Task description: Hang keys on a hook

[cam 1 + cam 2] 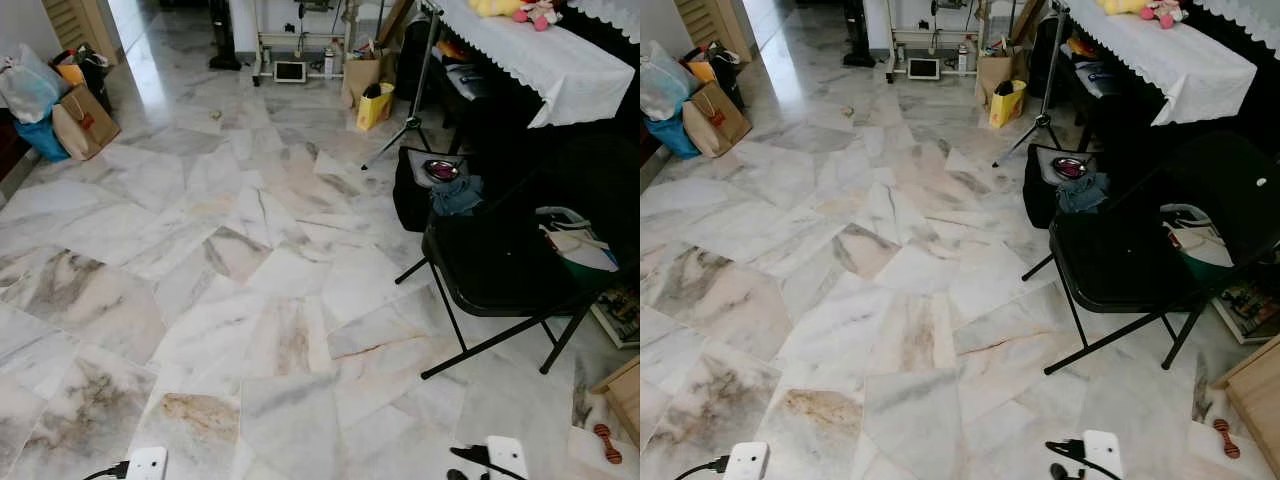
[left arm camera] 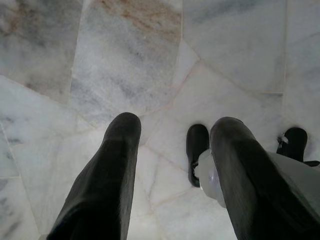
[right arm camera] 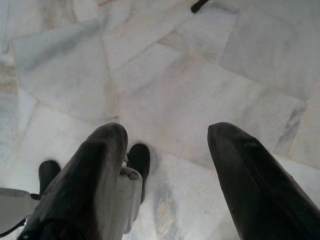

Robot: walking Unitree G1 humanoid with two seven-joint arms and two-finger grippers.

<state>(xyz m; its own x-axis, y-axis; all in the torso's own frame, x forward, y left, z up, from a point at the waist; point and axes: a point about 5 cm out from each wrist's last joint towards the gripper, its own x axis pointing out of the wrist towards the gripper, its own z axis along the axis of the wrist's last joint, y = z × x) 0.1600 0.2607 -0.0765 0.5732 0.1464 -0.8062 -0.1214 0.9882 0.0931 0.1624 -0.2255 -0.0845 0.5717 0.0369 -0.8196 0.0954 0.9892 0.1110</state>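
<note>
Marble floor (image 1: 250, 300); folding chair (image 1: 500, 270) (black) right; grippers seemingly idle.

No words, labels, brands or numbers can be read anywhere. The brown paper bag (image 1: 84, 120) bears a small reddish mark, too small to make out. The books (image 1: 622, 312) beside the folding chair (image 1: 505, 268) show printed covers, but their print is illegible.
</note>
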